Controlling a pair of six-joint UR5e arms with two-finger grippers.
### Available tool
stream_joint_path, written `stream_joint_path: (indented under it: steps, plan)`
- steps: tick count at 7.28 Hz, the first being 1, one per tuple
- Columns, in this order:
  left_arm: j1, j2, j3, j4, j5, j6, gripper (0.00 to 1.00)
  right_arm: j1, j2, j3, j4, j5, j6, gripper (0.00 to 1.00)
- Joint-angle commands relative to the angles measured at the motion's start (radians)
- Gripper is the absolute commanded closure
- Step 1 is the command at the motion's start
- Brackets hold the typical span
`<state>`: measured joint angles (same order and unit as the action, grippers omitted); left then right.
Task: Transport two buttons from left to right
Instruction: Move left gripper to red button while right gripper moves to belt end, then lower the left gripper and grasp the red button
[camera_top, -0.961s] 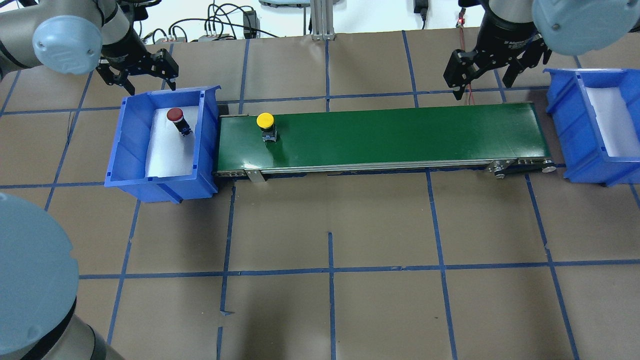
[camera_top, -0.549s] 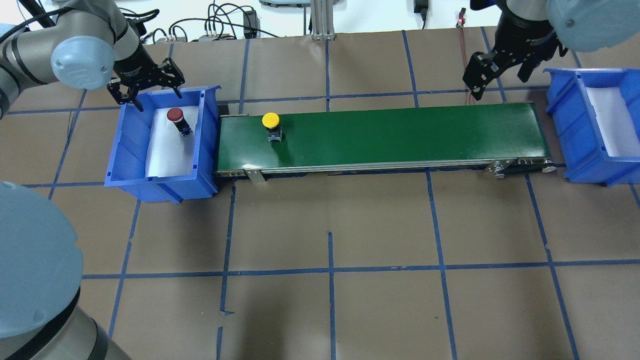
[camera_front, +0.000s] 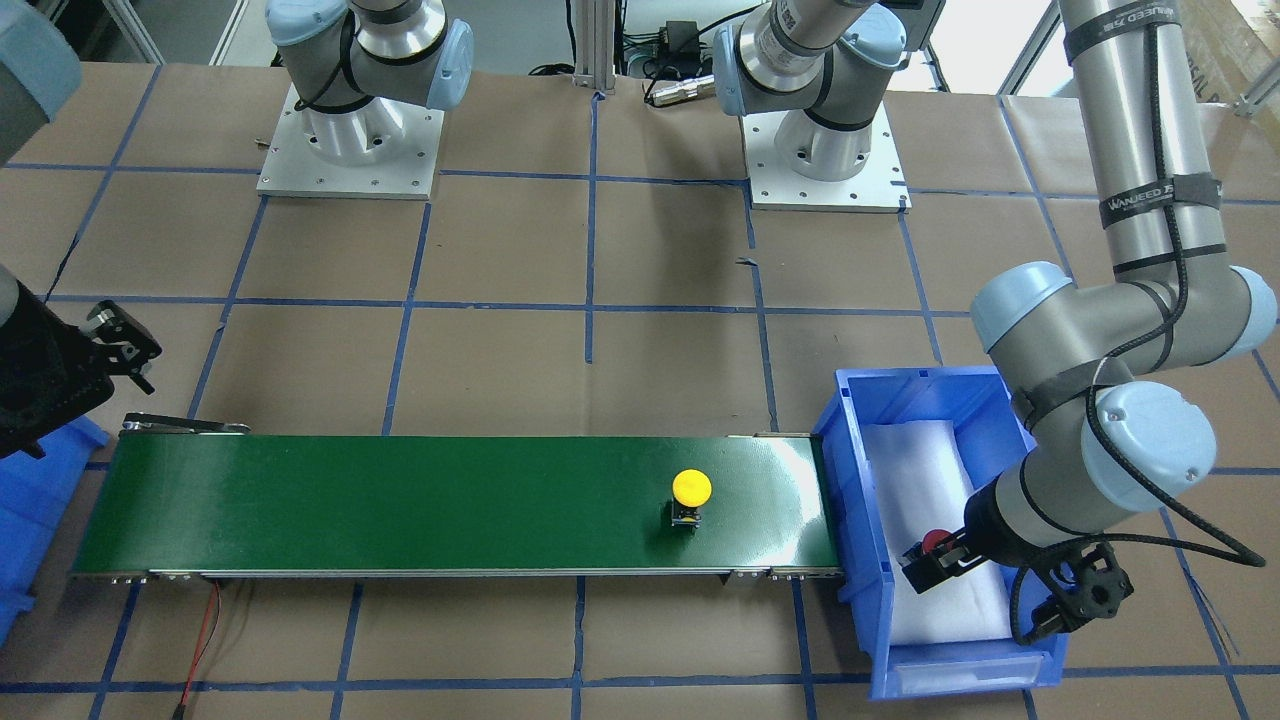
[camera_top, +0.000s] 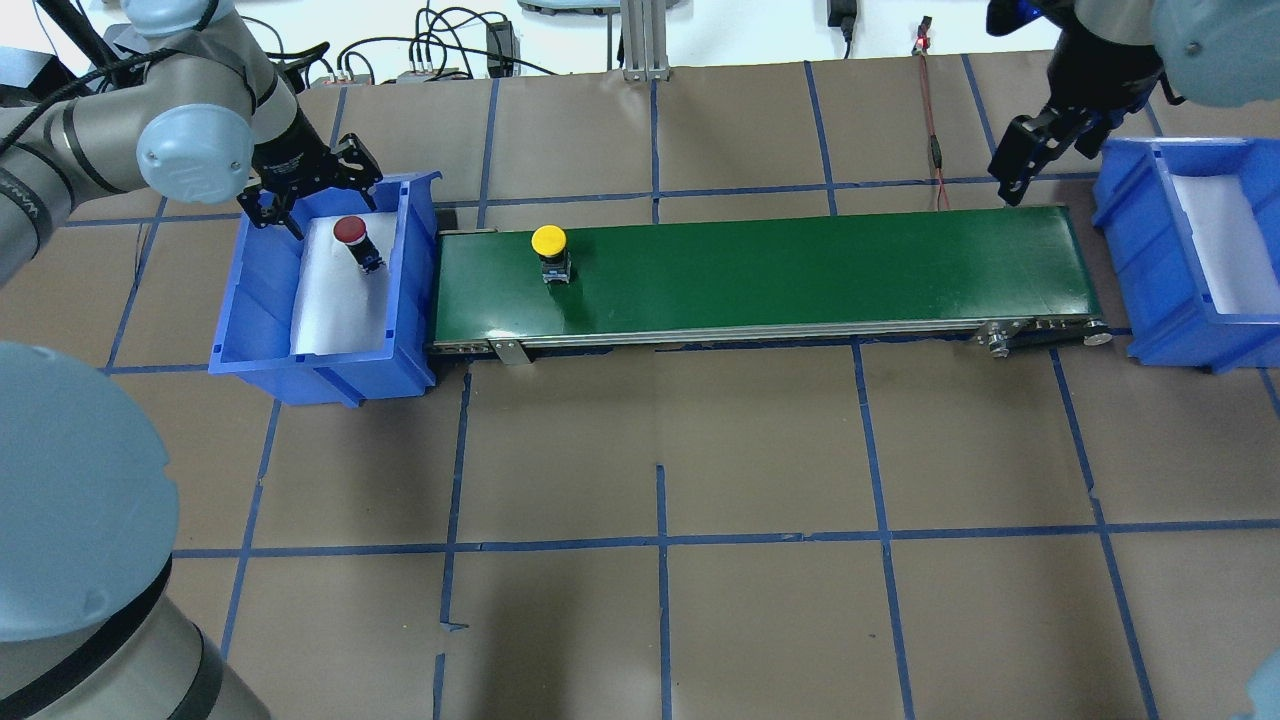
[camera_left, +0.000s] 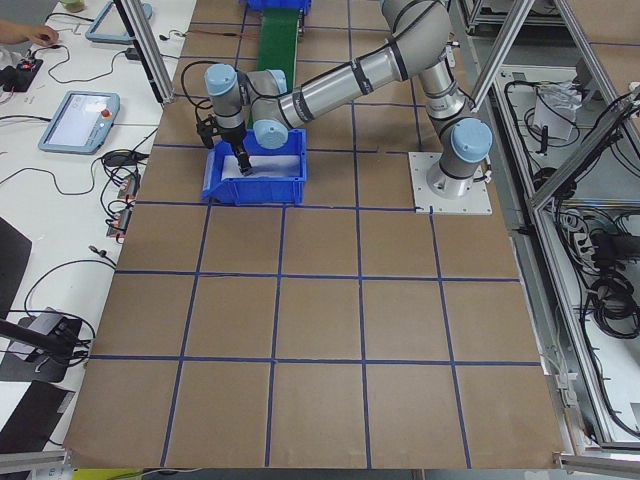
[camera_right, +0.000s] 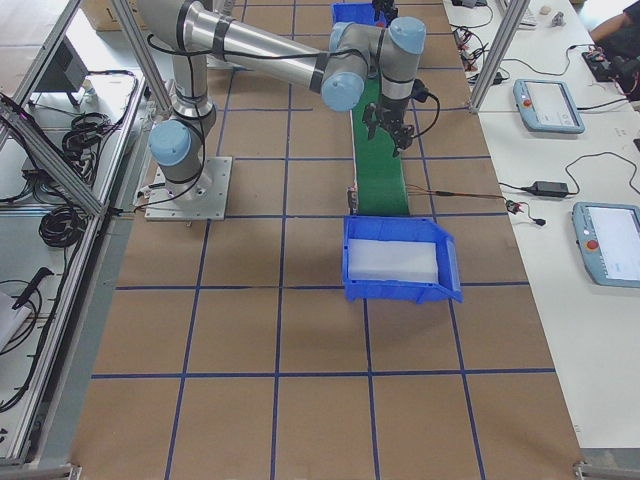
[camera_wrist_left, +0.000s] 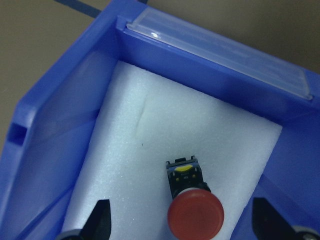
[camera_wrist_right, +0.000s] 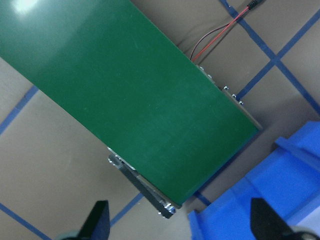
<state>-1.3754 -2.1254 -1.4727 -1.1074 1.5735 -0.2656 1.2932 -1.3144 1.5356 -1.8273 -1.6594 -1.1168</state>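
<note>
The yellow button (camera_top: 549, 243) stands upright on the green conveyor belt (camera_top: 800, 270) near its left end; it also shows in the front view (camera_front: 691, 488). The red button (camera_top: 350, 231) stands upright on white foam in the left blue bin (camera_top: 260, 290). My left gripper (camera_top: 312, 185) is open over the bin's far end, just beyond the red button; in the left wrist view the red cap (camera_wrist_left: 195, 215) sits between the open fingers (camera_wrist_left: 100, 222). My right gripper (camera_top: 1050, 140) is open and empty above the belt's far right corner.
The right blue bin (camera_top: 1140, 230), lined with white foam, stands just past the belt's right end. A red and black cable (camera_top: 935, 150) runs along the table behind the belt. Brown paper with blue tape lines covers the table (camera_top: 660, 480).
My left gripper has moved down over the far end of the left bin. My right gripper has moved right toward the right bin. The yellow button has shifted slightly right on the belt.
</note>
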Motion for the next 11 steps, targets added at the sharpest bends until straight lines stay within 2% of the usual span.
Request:
stream_joint_path:
  steps: [1, 2, 3, 6, 9, 11]
  plan:
    - [0.007, -0.007, -0.008, 0.0, -0.013, -0.017, 0.16, -0.035, 0.027, 0.084, -0.183, 0.032, -0.342, 0.01]
    - [0.004, -0.007, -0.011, -0.006, -0.012, -0.021, 0.26, -0.037, 0.038, 0.113, -0.216, 0.056, -0.435, 0.03]
    - [0.004, -0.007, -0.017, -0.006, -0.012, -0.021, 0.32, -0.035, 0.041, 0.119, -0.236, 0.058, -0.478, 0.01]
    - [0.009, -0.004, -0.008, -0.006, -0.01, -0.014, 0.59, -0.031, 0.093, 0.132, -0.241, 0.081, -0.506, 0.0]
    - [0.007, 0.012, 0.009, -0.035, -0.009, -0.012, 0.69, -0.029, 0.089, 0.139, -0.251, 0.127, -0.544, 0.0]
    - [0.012, 0.056, 0.014, -0.078, -0.003, -0.004, 0.7, -0.029, 0.093, 0.141, -0.253, 0.125, -0.638, 0.0]
